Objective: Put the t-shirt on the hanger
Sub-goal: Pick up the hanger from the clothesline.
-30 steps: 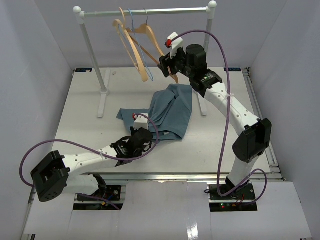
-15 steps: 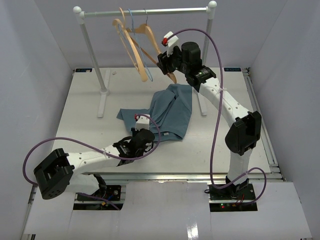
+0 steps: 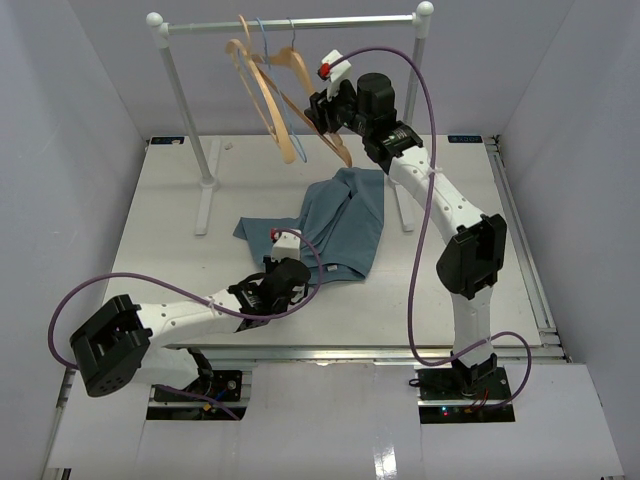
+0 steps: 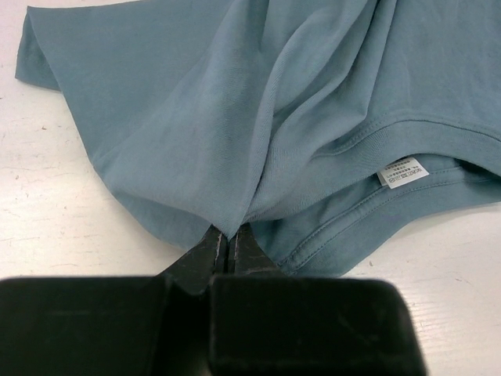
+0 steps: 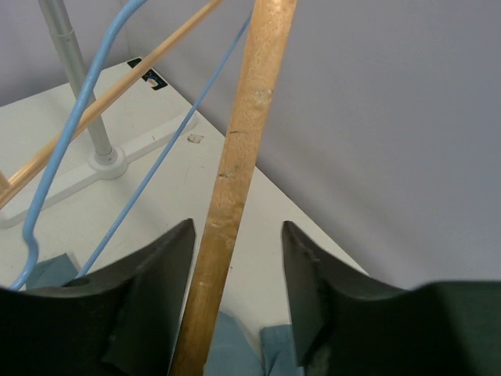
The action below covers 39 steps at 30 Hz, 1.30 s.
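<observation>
Right gripper has its fingers apart on both sides of the hanger, around one wooden arm; it does not seem to squeeze it. The hanger hangs on the rail beside a blue wire hanger. The left gripper is pinched tight on the t-shirt, which lies crumpled on the table.

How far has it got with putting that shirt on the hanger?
Nothing is finished yet. In hand: the left gripper is pinched shut on the t-shirt, and the right gripper, jaws open, straddles the hanger hanging on the rail. Left: taking it down and dressing it.
</observation>
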Tool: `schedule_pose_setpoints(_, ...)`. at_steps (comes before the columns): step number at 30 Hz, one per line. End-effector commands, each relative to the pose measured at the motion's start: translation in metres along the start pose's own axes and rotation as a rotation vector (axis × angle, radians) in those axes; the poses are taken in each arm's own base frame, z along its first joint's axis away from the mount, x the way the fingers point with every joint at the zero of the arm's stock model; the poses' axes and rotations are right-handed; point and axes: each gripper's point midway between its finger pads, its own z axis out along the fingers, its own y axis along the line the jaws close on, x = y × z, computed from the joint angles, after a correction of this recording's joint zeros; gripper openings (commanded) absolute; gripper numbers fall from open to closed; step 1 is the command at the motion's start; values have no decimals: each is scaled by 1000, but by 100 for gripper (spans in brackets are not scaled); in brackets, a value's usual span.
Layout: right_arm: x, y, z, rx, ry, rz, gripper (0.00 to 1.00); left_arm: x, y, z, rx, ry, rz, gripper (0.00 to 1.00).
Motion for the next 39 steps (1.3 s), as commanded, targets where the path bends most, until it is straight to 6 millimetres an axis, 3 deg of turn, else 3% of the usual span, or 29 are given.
schedule_pose_setpoints(1, -28, -15, 5, 50, -92, -27, 48, -9, -4, 0, 8, -16, -17, 0)
schedule_pose_setpoints(6, -29, -19, 3, 67, -90, -46, 40, -6, -8, 3, 14, -5, -9, 0)
schedule_pose_setpoints(10, -43, -23, -1, 88, -128, -58, 15, -4, -8, 4, 13, 1, -1, 0)
schedule_pose_setpoints(12, -45, -26, -3, 108, -131, -56, 8, -4, -8, 4, 12, 2, -1, 0)
schedule_pose_setpoints(23, -79, -30, -42, 159, -182, -97, 8, -6, -9, 3, 17, -1, -3, 0)
schedule_pose_setpoints(26, -81, -32, -45, 170, -176, -104, 8, -6, -9, 2, 19, 0, -1, 0)
schedule_pose_setpoints(39, -37, -42, -32, 227, -69, -93, 8, -6, -9, 3, 13, 2, 3, 0)
